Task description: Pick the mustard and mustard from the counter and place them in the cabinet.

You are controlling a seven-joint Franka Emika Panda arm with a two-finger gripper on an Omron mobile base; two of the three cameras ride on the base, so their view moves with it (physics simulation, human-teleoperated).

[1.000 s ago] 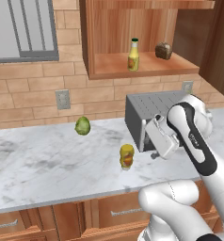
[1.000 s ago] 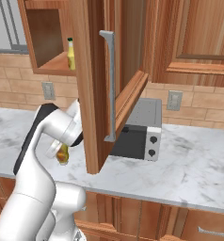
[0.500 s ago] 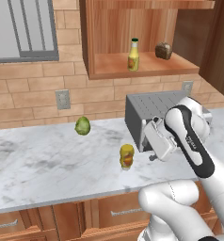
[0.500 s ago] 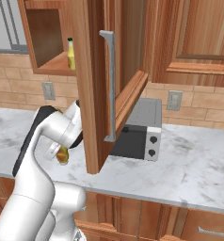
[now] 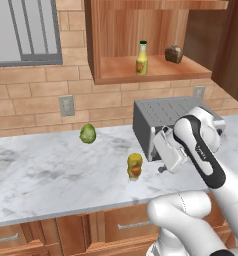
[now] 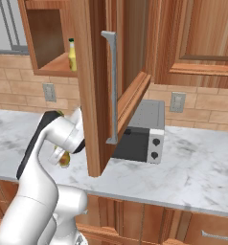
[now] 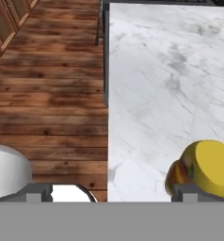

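Note:
The stubby yellow mustard (image 5: 135,166) stands on the marbled counter (image 5: 51,175), partly behind my arm in the right base view (image 6: 64,158). In the hand view this mustard (image 7: 207,168) sits just past the right fingertip (image 7: 187,190), outside the gap. My gripper (image 7: 111,192) is open and holds nothing; it hangs just right of the bottle (image 5: 160,164), over the counter's front edge. The slim mustard (image 5: 142,58) with a dark green cap stands upright on the shelf floor of the cabinet (image 5: 156,72), and appears again in the right base view (image 6: 72,55).
A grey boxy appliance (image 5: 161,117) stands right behind the hand. A round green ball (image 5: 88,133) lies on the counter at the back left. A dark brown lump (image 5: 174,53) sits on the cabinet shelf. The open cabinet door (image 6: 94,91) juts out beside the arm.
The hand has dipped slightly toward the counter beside the stubby mustard. The gripper stays open, and the bottles have not moved.

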